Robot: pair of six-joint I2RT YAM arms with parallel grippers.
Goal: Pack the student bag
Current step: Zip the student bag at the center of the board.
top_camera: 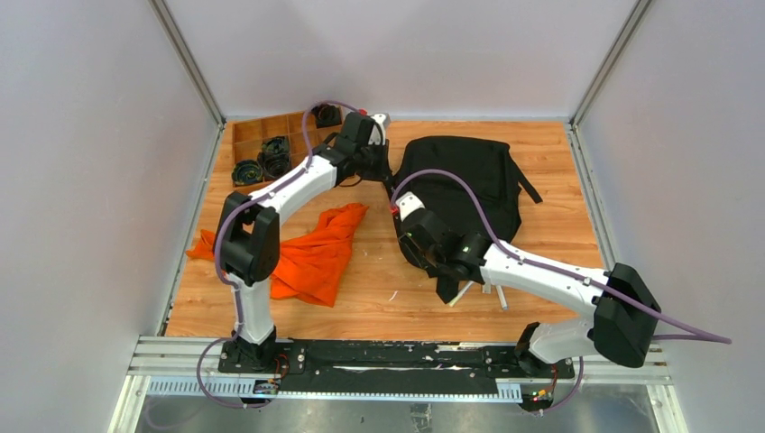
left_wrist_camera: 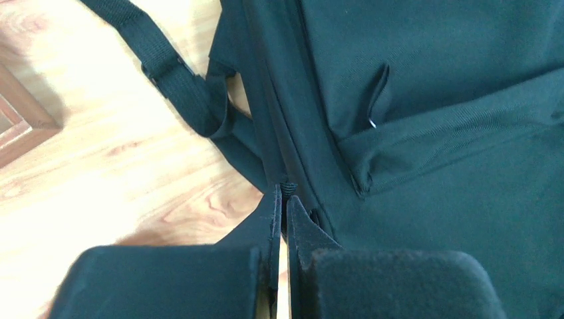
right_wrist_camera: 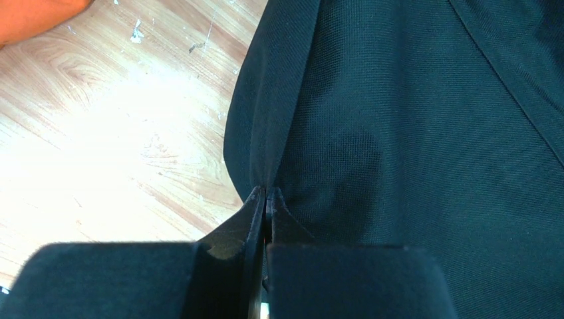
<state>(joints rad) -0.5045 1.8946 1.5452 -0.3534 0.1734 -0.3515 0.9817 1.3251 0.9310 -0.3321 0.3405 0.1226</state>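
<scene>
Clamped with the left end effector [left_wrist_camera: 282,191] onto a seam of the large black soft fabric backpack [top_camera: 474,176] — fingers pressed together, a sliver of cloth pinched at the tips. Clamped likewise with the right end effector [right_wrist_camera: 265,193] onto a fold at the backpack's edge, fingers tight together on the fabric. Spread flat on the light wooden worktop [top_camera: 561,216], mostly ahead and right of both end effectors. Left of the left end effector, a black webbing shoulder strap [left_wrist_camera: 166,70] looping over bare wood. Off to the left of the right end effector — a crumpled orange cloth [top_camera: 317,251].
</scene>
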